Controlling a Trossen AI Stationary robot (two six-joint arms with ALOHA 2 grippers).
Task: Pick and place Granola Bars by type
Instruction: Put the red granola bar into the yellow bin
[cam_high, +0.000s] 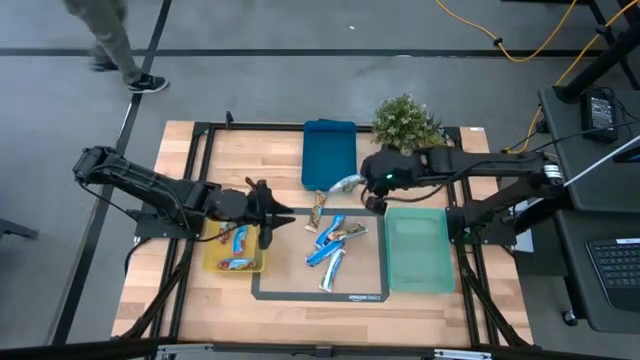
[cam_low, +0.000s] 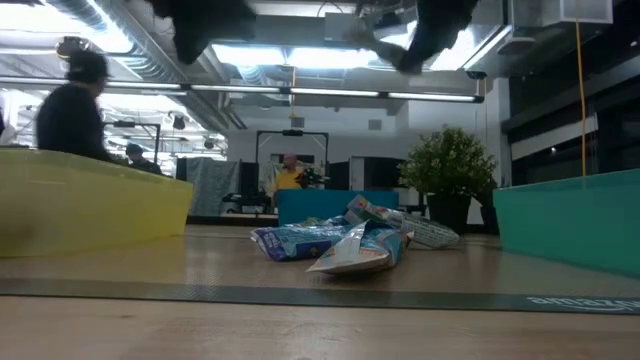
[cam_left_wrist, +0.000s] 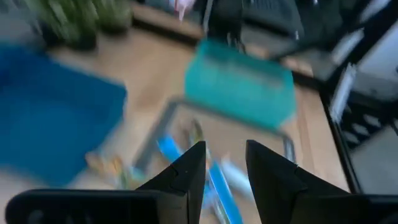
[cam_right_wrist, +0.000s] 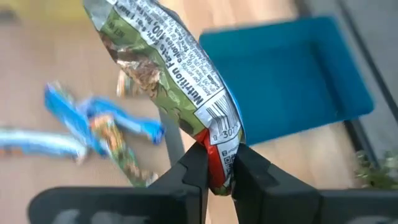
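My right gripper (cam_high: 368, 196) (cam_right_wrist: 219, 167) is above the table between the blue tray (cam_high: 328, 152) and the green tray (cam_high: 417, 250), shut on a silvery granola bar (cam_high: 345, 184) (cam_right_wrist: 166, 65). My left gripper (cam_high: 285, 215) (cam_left_wrist: 225, 160) is open and holds nothing, hovering just right of the yellow tray (cam_high: 212, 262), which has two bars (cam_high: 236, 250) in it. Several blue-and-white bars (cam_high: 335, 245) (cam_low: 330, 242) lie loose on the black-edged mat. A brownish bar (cam_high: 318, 208) lies apart near the mat's far edge. My right gripper pinches the silvery bar by its red-printed end (cam_right_wrist: 219, 144) between the two fingers. The rest of the wrapper stretches away from the fingertips, lifted clear of the table over the near edge of the blue tray.
A potted plant (cam_high: 405, 122) stands at the far edge, right of the blue tray. The mat's black border (cam_high: 320, 296) frames the middle of the table. Bare wood lies along the near edge. A person (cam_high: 112, 40) walks on the floor beyond the far-left corner.
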